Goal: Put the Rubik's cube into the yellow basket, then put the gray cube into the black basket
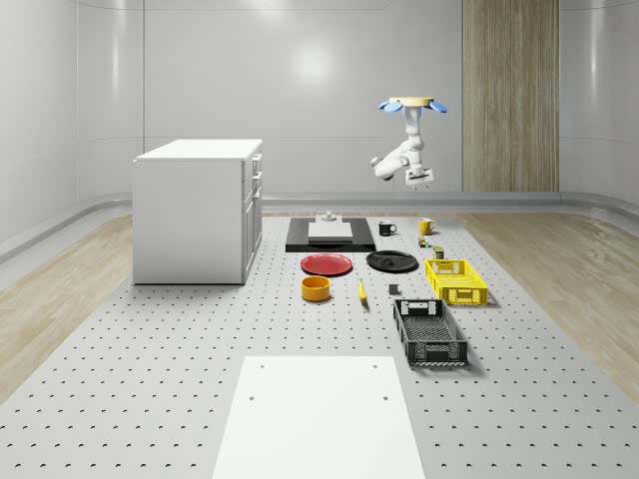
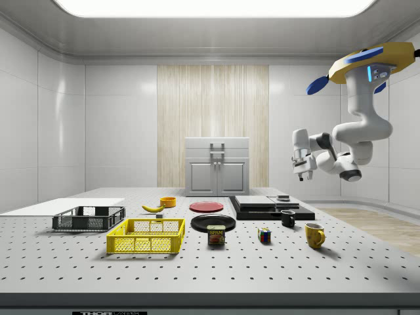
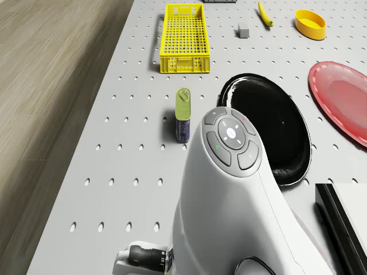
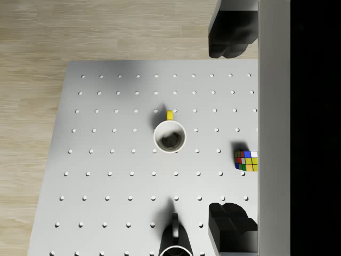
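A gray perforated table (image 1: pixel 150 349) carried a white cabinet (image 1: pixel 195 210) at centre left of the whole-scene view, a white sheet (image 1: pixel 319 419) at the bottom, and, right of centre, a red plate (image 1: pixel 326 264), black plate (image 1: pixel 391 261), orange bowl (image 1: pixel 316 288), banana (image 1: pixel 361 291), yellow basket (image 1: pixel 455 280), black basket (image 1: pixel 429 333), two mugs, Rubik's cube (image 2: pixel 264 235) and a tin (image 2: pixel 216 235).

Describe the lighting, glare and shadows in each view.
Whole-scene view: soft glare on the back wall. Side view: bright ceiling panel, faint shadow under the yellow basket. Drone view: glossy reflection on the black plate. Wrist view: the yellow mug casts a short soft shadow.
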{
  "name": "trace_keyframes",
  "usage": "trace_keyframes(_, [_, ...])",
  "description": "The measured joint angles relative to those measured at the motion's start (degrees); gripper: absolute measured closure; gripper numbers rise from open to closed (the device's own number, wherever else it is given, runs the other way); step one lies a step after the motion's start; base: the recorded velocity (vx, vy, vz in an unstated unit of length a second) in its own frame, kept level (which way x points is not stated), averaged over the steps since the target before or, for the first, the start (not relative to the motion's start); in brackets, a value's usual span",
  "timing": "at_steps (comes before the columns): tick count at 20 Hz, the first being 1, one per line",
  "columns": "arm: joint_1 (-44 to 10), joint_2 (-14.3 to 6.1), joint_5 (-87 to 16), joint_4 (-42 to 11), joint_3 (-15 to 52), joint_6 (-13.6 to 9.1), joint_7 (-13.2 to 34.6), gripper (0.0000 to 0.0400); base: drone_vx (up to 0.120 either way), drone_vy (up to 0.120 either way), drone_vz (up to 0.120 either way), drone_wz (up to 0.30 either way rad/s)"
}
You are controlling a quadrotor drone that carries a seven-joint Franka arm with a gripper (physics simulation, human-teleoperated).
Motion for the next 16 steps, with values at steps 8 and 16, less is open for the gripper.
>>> trace_keyframes(8, [-6.7, -3.6, -2.2, -0.7, 3.3, -1.6, 4.5, 0.0000, 0.120, -0.010, -0.120, 0.000])
trace_keyframes(16, [-9.0, -6.3, -1.5, -0.6, 4.8, -0.3, 6.3, 0.0000, 0.120, -0.030, -0.045, 0.000])
